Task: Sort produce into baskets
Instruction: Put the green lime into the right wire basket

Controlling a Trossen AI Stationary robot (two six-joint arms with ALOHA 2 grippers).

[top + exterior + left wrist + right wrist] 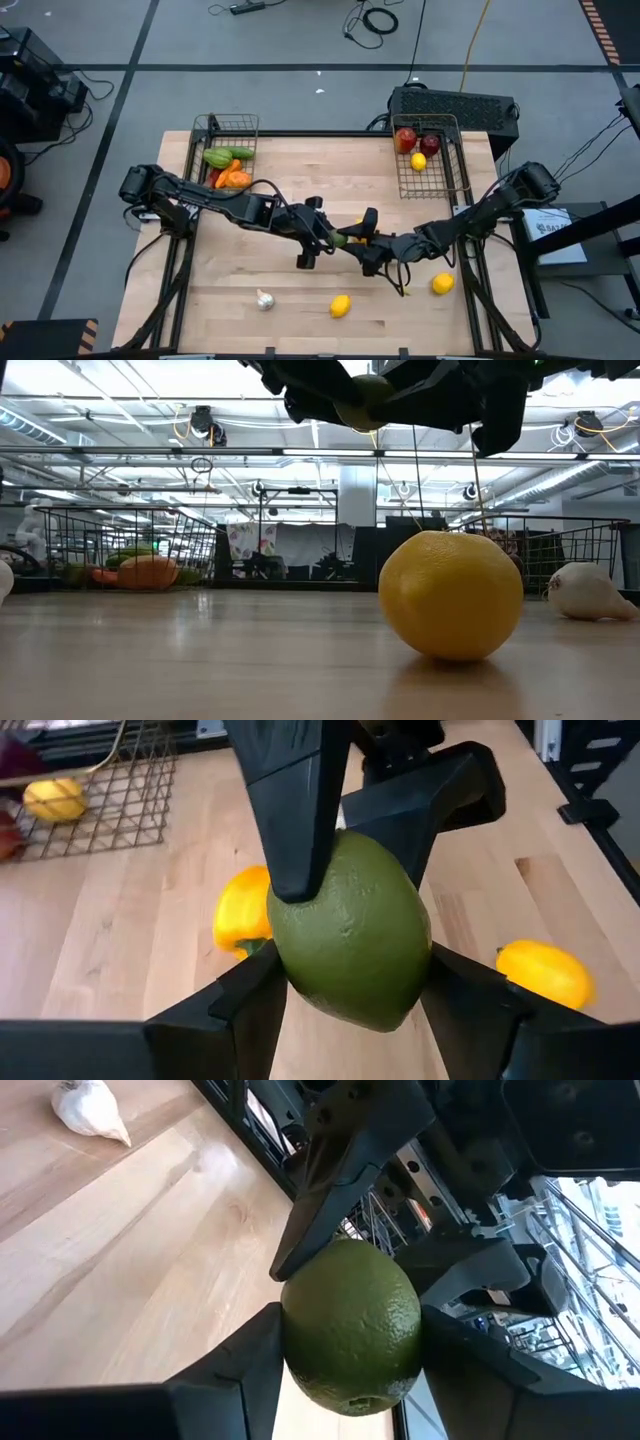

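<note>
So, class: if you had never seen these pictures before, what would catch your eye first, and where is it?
First, the green fruit held in mid-air above the table's middle, gripped by both the left gripper and the right gripper at once. Next, the lemon on the table right in front of the low camera. Behind are two wire baskets, the left basket with peppers and greens and the right basket with red apples and a lemon.

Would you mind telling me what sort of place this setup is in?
Probably a robotics lab or workshop: a wooden table on a grey floor with loose cables, equipment racks and ceiling strip lights behind.
</note>
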